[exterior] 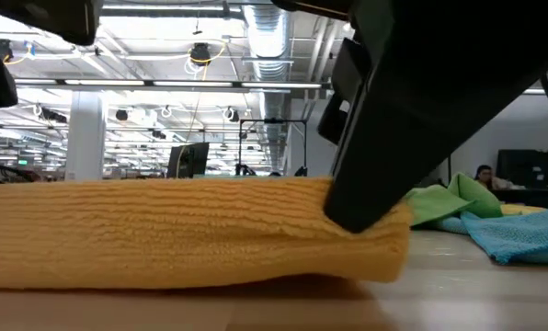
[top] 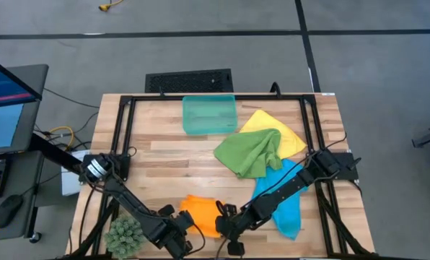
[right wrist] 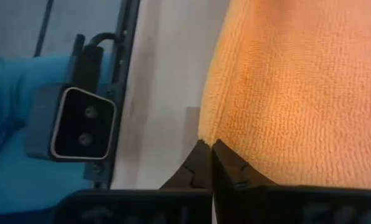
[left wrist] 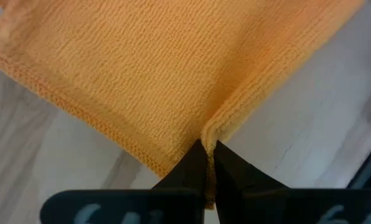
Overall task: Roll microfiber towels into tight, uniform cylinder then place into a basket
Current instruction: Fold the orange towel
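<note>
The orange towel (top: 200,211) lies near the table's front edge, between my two grippers. In the low view it shows as a thick flat layer (exterior: 182,230) resting on the wood. My left gripper (top: 188,230) is shut on its near left corner, and my right gripper (top: 224,219) is shut on its right end. The green towel (top: 252,153), the yellow towel (top: 280,128) and the blue towel (top: 286,201) lie crumpled on the right half. The teal basket (top: 210,114) stands at the far middle. My left gripper (left wrist: 210,149) pinches a corner of the orange towel (left wrist: 205,134), where a stitched hem meets a rounded folded edge, between its two fingertips. The fingers come steeply from above. The rest of the towel spreads away from them over the table. My right gripper (right wrist: 209,146) pinches the towel's right edge at a corner (right wrist: 204,132) between its two fingertips. It slants down from the table's right side. The low view shows that end of the towel (exterior: 384,248) raised slightly off the table at the gripper.
A spiky green plant ball (top: 125,235) sits at the near left corner, beside my left arm. The blue towel lies under my right arm. A black frame (top: 125,130) borders the table, and a small camera box (right wrist: 79,130) stands close to the orange towel's right end.
</note>
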Controlling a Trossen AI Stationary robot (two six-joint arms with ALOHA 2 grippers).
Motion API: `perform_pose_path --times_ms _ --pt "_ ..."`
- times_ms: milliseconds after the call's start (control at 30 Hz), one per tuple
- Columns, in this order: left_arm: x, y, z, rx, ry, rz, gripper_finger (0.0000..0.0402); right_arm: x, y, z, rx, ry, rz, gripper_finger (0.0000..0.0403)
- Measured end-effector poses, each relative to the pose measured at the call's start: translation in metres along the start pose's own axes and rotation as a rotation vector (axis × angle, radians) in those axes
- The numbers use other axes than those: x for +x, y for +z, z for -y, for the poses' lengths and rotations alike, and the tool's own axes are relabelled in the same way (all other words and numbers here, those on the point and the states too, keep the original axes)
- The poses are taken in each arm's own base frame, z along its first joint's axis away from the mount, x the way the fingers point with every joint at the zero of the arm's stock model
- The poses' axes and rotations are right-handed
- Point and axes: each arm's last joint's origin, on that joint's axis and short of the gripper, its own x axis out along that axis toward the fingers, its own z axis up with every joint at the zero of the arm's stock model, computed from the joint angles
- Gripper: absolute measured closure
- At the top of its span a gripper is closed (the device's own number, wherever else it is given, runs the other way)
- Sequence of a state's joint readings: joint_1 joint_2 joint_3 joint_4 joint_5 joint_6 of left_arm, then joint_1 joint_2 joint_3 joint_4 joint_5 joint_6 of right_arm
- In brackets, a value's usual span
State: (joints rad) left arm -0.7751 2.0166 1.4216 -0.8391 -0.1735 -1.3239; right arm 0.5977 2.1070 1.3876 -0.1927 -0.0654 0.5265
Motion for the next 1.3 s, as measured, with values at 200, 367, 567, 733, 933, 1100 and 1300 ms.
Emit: perform_pose_path --times_ms 200,367,567,733,933,1100,1300 --pt "-0.015 0.002 0.000 -0.012 -0.044 0.008 0.0400 -0.001 0.000 -0.004 -0.005 0.072 -0.026 0.0390" --pt "-0.015 0.009 -0.004 -0.033 -0.038 -0.017 0.0400 -0.001 0.002 0.002 0.040 0.064 -0.029 0.0393" --pt "-0.011 0.029 -0.013 -0.089 -0.006 -0.034 0.0400 -0.001 0.002 0.001 0.045 0.077 -0.028 0.0392" --pt "-0.008 0.046 -0.021 -0.152 0.007 -0.074 0.0400 -0.001 0.002 0.000 0.047 0.072 -0.027 0.0394" --pt "0.000 0.064 -0.032 -0.219 0.034 -0.089 0.0400 -0.001 0.003 0.003 0.088 0.051 -0.021 0.0393" --pt "0.011 0.076 -0.044 -0.266 0.029 -0.123 0.0400 -0.001 0.003 0.004 0.105 0.043 -0.018 0.0394" --pt "0.027 0.085 -0.058 -0.294 -0.005 -0.171 0.0400 -0.001 0.002 0.004 0.106 0.037 -0.019 0.0392"
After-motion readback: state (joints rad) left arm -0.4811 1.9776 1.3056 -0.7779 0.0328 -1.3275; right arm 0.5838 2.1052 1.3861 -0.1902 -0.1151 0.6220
